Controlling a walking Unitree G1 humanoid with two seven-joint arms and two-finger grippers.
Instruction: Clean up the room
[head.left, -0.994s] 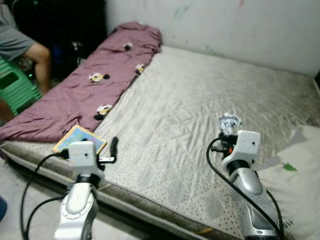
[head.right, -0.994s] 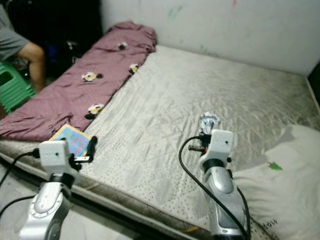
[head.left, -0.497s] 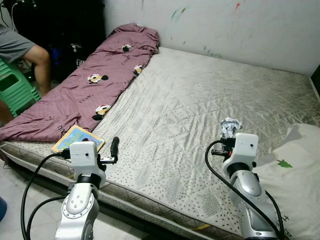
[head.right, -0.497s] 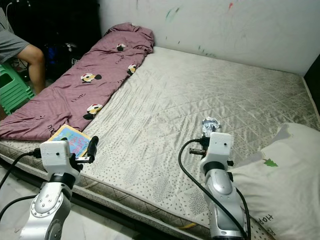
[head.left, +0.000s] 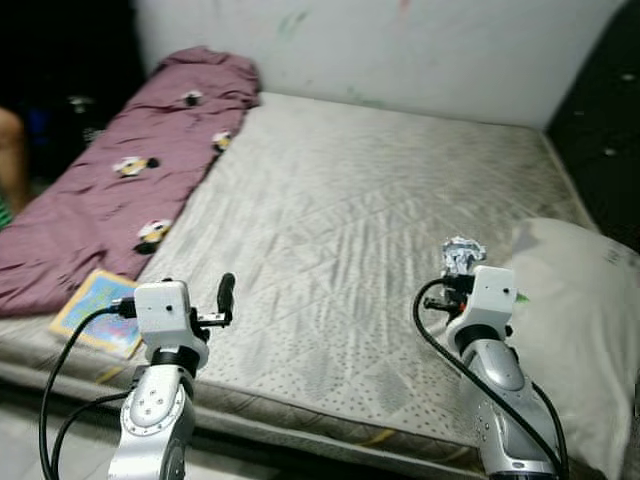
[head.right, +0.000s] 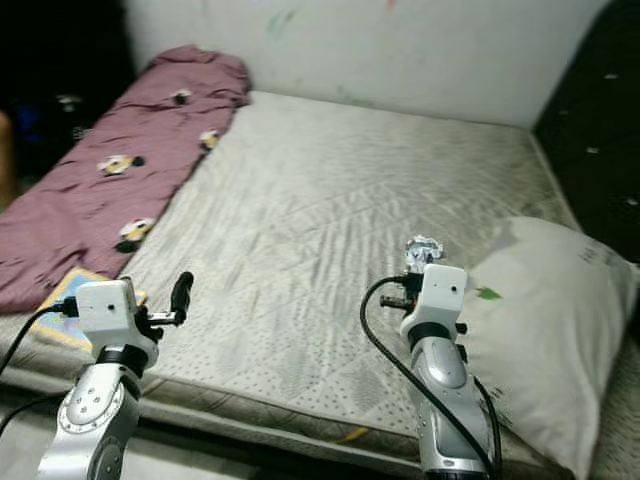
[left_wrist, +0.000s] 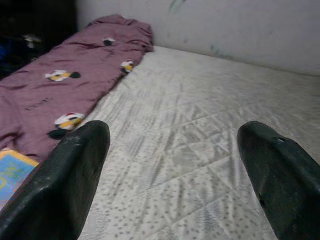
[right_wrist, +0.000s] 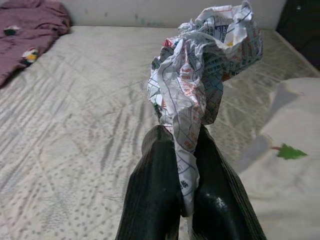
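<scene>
1. Left eye view: a bare quilted mattress (head.left: 360, 200) takes up most of the scene, set against a pale wall (head.left: 400, 50) w/ faint colour smears. A maroon blanket (head.left: 110, 190) w/ cartoon prints lies along the mattress's left side. A colourful book (head.left: 92, 312) sits on the mattress's front left corner, just in front of the blanket. A white pillow (head.left: 575, 330) lies on the mattress's right front part. Left gripper (head.left: 226, 294) is raised over the mattress's front edge, beside the book. Right gripper (head.left: 462, 268) is up over the mattress's front right area, next to the pillow, w/ a crumpled paper wad (head.left: 461, 254) at its tip.

2. Right eye view: same layout. A person's knee (head.right: 5, 140) shows at the far left, off the mattress beyond the blanket. Black cables loop from both silver arms in front of the mattress.

3. Left wrist view: the left gripper's two black fingers (left_wrist: 70, 185) stand wide apart, nothing between them. Mattress lies ahead, blanket and book corner to one side.

4. Right wrist view: the right gripper's fingers (right_wrist: 155, 200) are pinched tight on the paper wad, printed white sheet w/ red and blue marks; the wad bulges above the fingertips, held clear above the mattress. Pillow w/ a green leaf print (right_wrist: 291, 151) is close by.
</scene>
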